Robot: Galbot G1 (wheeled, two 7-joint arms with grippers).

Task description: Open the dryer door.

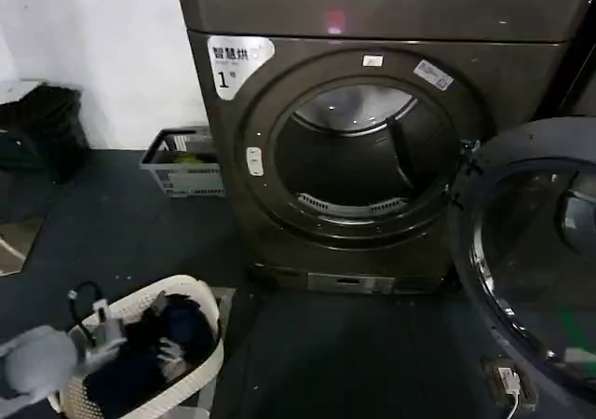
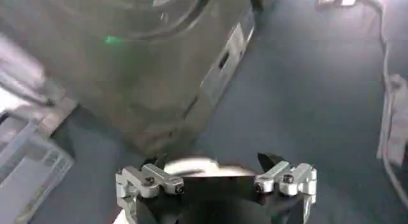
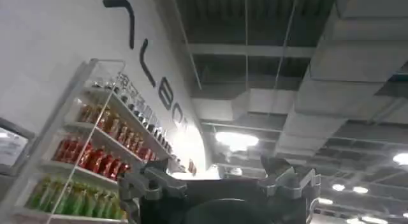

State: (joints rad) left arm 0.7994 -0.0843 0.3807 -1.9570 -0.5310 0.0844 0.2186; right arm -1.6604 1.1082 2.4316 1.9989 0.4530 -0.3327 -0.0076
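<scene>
The grey-brown dryer point(image 1: 233, 195) carries a white "1" sticker point(image 1: 237, 60). The dryer door point(image 1: 531, 251) stands swung wide to the right, its chrome ring and dark glass facing me, and the drum opening point(image 1: 358, 154) is uncovered. My left arm point(image 1: 37, 363) sits low at the front left over a laundry basket, far from the door. In the left wrist view the left gripper point(image 2: 210, 160) is open and empty, facing the dryer's lower front point(image 2: 146, 72) and the dark floor. The right gripper point(image 3: 210, 164) is open with nothing held, pointing up at a ceiling and drink shelves.
A white woven basket point(image 1: 209, 363) of dark clothes stands at the front left. A grey crate point(image 1: 182, 163) sits beside the dryer, a black bag point(image 1: 42, 126) by the wall. A small plug and cable point(image 1: 507, 382) lie on the dark floor under the door.
</scene>
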